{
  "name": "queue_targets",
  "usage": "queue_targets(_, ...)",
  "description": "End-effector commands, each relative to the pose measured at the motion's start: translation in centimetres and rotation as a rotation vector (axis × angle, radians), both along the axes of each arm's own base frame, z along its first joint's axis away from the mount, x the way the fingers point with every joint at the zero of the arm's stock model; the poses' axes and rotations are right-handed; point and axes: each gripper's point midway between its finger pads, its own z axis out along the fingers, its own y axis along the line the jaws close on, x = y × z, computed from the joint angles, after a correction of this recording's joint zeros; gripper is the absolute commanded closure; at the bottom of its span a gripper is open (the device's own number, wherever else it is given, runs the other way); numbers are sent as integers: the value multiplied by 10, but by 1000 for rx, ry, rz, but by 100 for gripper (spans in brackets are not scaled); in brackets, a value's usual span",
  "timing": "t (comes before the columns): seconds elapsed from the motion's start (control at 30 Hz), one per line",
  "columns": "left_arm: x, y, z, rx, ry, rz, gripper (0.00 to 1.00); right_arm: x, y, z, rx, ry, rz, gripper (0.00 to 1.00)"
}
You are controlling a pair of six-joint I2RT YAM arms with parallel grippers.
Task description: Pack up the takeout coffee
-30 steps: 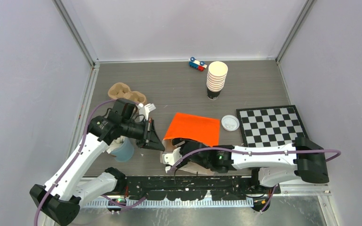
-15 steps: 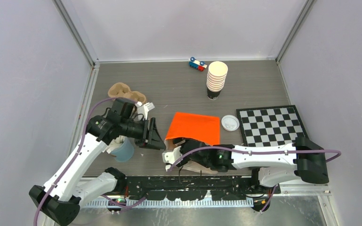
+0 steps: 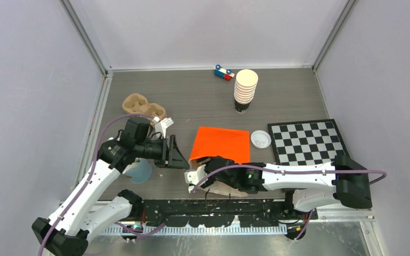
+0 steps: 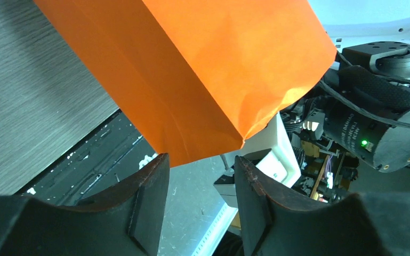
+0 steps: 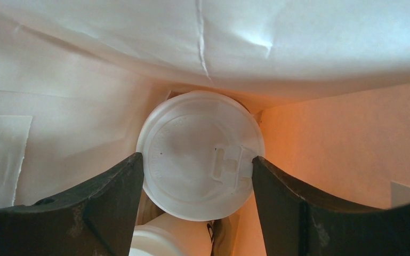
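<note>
Left gripper (image 4: 201, 173) wider — tabletop (image 3: 192, 101) seemingly woodgrain

table (image 3: 192, 101) | on it: orange bag (image 3: 221, 143); chessboard (image 3: 306, 141); cup stack (image 3: 244, 90); toy car (image 3: 223, 72)

Cannot see fingertips of right end effector (image 3: 213, 164) from above: buried in mouth of orange bag (image 3: 219, 144). Cannot see wall of takeout coffee cup (image 5: 200, 154) in right wrist view, only its lid. Second white cup (image 5: 168, 241) at 6 o'clock, cropped by frame edge. Lose half of blue cup (image 3: 141, 172) under left arm (image 3: 93, 184). Too small to identify: toy (image 3: 223, 72) at counter's 12 o'clock. Lose bag past 12 o'clock edge in left wrist view.
</note>
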Motion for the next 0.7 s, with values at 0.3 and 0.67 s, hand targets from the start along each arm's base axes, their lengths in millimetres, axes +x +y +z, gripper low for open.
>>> queue_targets(0.3,8,11,31,45,-178,-2,52,14,-2,18,112,23,-61,25)
queue_targets(0.67,-3,5,11,-31,-162,-44,64,27,-8,18,140,50,-93,26)
